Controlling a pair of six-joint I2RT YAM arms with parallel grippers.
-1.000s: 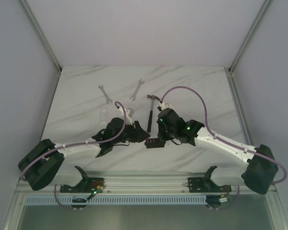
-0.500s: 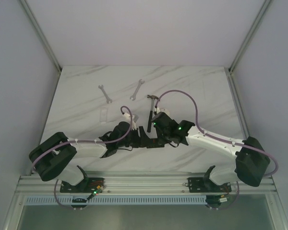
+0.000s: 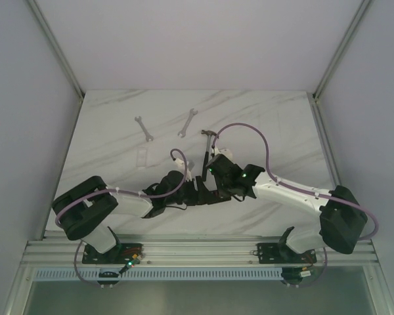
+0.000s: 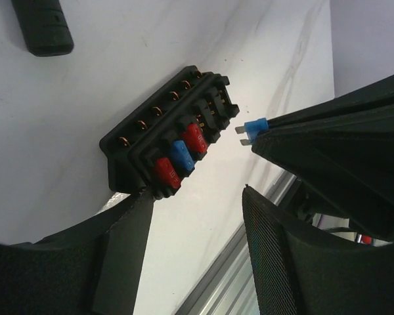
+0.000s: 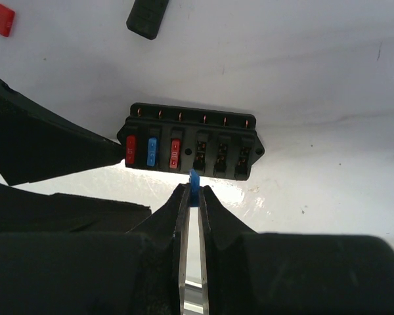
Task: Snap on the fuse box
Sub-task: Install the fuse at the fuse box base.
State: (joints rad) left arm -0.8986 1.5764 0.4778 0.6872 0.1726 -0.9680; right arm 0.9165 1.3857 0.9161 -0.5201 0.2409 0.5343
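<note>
Right wrist view: right gripper point(image 5: 192, 191) clamped a blue fuse point(image 5: 194, 178), fuse box point(image 5: 190, 123) just ahead, three slots filled, three empty.

Light is soft and even, from above, and the white table point(image 3: 111, 131) looks bright in all views. In the right wrist view a strong glare lies on the table between the jaws and the fuse box point(image 5: 190, 149). The fingers point(image 5: 167, 213) of the right gripper point(image 5: 194, 191) are nearly black, while the blue fuse point(image 5: 194, 178) between them is sharp. The left wrist view is sharp ahead of its jaws.
</note>
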